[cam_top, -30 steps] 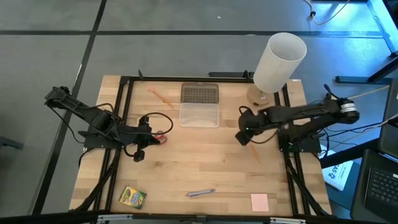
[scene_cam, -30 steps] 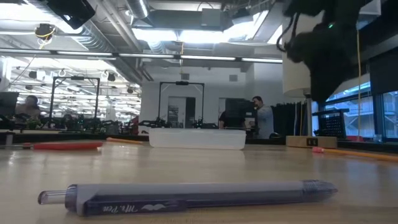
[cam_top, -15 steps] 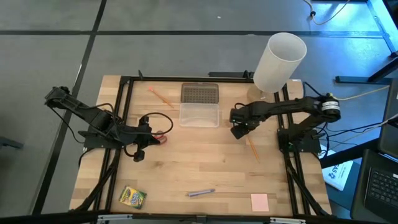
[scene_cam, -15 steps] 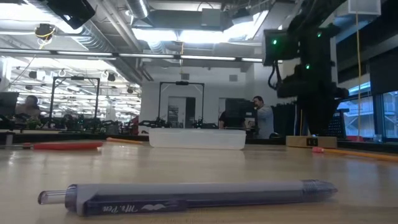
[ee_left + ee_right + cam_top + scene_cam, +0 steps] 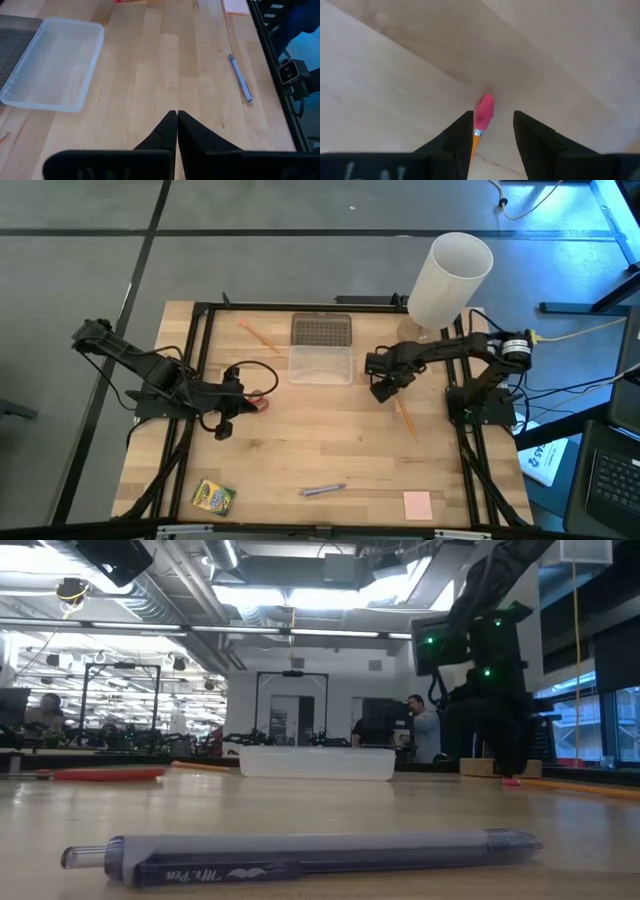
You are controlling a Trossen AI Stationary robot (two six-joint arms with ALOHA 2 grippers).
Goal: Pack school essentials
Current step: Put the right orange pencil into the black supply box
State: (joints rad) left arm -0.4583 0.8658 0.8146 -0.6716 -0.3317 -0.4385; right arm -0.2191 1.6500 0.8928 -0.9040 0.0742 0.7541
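A wooden table [image 5: 330,440] is seen in a large office hall. The right gripper [image 5: 492,131] is held partly open, low over a pencil [image 5: 481,117] lying between its fingers, beside the clear case [image 5: 321,364]. The left gripper [image 5: 176,131] is closed, empty, near the scissors [image 5: 258,402].

I see a matt pale wood table [image 5: 330,440]; beside the grey dotted lid [image 5: 321,331], a clear case [image 5: 50,62], probably plastic.

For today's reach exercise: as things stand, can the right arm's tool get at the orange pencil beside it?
Probably yes: the right tool is open, straddling the pencil at its pink eraser end, with nothing between.
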